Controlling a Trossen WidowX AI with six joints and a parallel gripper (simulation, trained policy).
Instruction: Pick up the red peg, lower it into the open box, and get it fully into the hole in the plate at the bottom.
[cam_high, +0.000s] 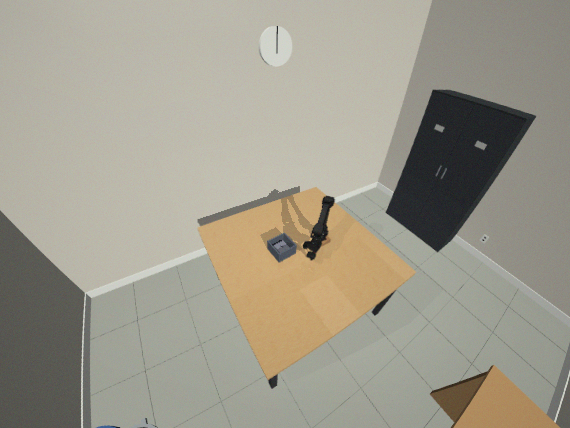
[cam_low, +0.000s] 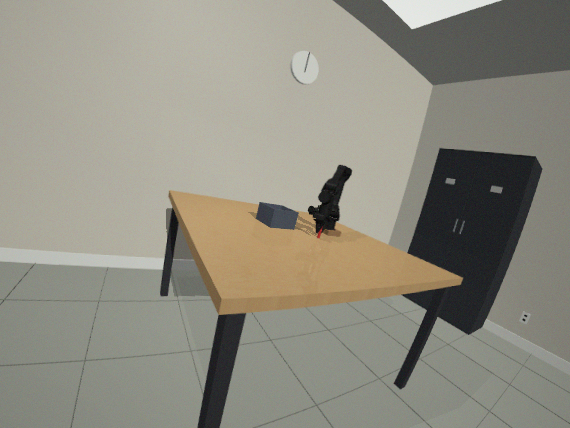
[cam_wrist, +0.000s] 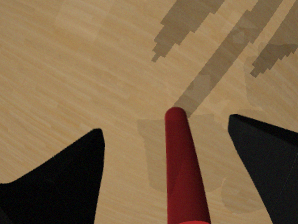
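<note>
The red peg stands on the table, roughly upright. In the wrist view its near end runs out of the bottom edge. In the top view the arm hides it. My gripper is open, with one finger on each side of the peg and a visible gap on both sides. It is low over the table, pointing down. The open grey-blue box stands on the table to the left of the gripper. The top view shows the lighter plate at its bottom; its hole is too small to make out.
The wooden table carries the box and the arm. A small brown piece shows beside the arm. Dark shadows of the arm fall across the table around the peg and the box. A dark cabinet stands beyond the table on the right.
</note>
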